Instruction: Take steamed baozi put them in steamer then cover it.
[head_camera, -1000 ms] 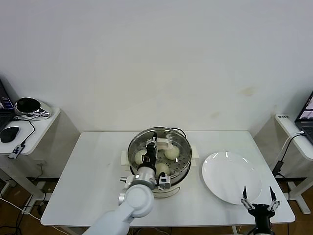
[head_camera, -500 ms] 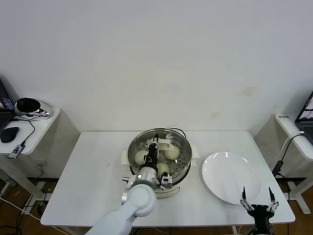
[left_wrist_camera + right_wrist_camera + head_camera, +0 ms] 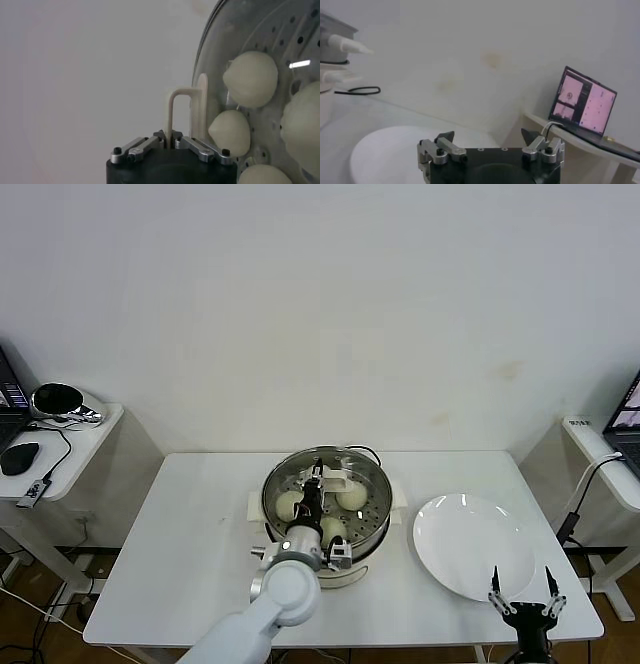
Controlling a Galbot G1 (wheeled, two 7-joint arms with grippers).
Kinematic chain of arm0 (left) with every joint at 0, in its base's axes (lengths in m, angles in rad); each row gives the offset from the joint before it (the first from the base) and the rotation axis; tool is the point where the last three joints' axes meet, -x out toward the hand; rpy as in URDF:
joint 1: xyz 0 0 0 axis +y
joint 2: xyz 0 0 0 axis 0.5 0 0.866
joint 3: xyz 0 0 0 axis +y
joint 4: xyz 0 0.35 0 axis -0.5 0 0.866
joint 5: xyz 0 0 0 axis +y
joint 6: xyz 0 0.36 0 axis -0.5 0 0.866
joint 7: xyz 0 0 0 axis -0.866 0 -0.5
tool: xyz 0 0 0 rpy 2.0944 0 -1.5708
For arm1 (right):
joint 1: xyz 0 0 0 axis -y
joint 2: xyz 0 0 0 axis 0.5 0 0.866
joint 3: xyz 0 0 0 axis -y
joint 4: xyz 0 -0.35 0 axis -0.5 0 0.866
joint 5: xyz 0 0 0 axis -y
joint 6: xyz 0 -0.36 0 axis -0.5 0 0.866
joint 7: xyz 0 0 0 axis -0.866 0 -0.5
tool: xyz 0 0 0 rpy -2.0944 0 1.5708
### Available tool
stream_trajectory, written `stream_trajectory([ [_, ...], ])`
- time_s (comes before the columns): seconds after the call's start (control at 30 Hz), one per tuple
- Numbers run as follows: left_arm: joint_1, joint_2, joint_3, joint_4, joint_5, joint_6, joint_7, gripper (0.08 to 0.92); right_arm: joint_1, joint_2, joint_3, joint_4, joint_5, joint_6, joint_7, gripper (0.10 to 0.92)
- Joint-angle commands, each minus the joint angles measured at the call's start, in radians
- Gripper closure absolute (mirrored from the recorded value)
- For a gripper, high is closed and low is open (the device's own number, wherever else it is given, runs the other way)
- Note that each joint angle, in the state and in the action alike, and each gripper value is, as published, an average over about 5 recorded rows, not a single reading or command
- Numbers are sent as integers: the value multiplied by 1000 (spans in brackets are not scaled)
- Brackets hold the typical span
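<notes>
left gripper [image 3: 318, 480] clamped on the cover [image 3: 325, 489] handle over the steamer [image 3: 372, 524], right gripper [image 3: 520, 592] wide open well off to its right.

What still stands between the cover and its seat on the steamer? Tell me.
Nothing visible does. The left gripper is shut on the cover by its handle, directly over the steamer. The baozi lie low on the tray. The right gripper hangs open near the plate.

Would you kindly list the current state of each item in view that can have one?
steamer: covered, buns inside.
cover: resting on the steamer, handle gripped.
steamed baozi: in the steamer, under the glass.
left gripper: shut on the cover's handle.
right gripper: open, empty, near table edge.
plate: empty.
</notes>
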Motion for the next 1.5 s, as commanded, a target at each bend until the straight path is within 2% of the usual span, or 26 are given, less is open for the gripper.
stream_trajectory([
  [0.03,7,1,-3,-15,-31,2,-27,824,-1,0,-3,3,0,1,-1,203],
  [0.3,94,54,-29,-130,-97,-28,-97,607,-7,-1,-7,10,-2,-2,-3,203],
  [0.57,267,142,-60,-344,-296,-125,-189,373,-6,-2,-8,0,18,-16,-10,203],
  [0.67,360,167,-126,-440,-390,-178,-233,287,-5,-3,-11,-1,23,-17,-14,203],
  [0.77,502,190,-267,-521,-586,-279,-310,213,-10,-3,-20,7,35,-16,-26,203],
  [0.83,615,190,-401,-548,-800,-395,-351,187,-16,-5,-31,20,53,-17,-38,203],
  [0.93,751,152,-600,-533,-1094,-562,-403,178,-26,-13,-59,35,80,-19,-60,203],
  [1.07,891,120,-762,-515,-1333,-605,-436,177,-44,-43,-119,42,120,-37,-88,203],
  [1.27,1048,81,-814,-481,-1493,-718,-462,177,-87,-140,-213,68,197,-84,-133,203],
  [1.5,1034,27,-838,-297,-1512,-796,-414,177,-130,-206,-264,108,262,-148,-135,203],
])
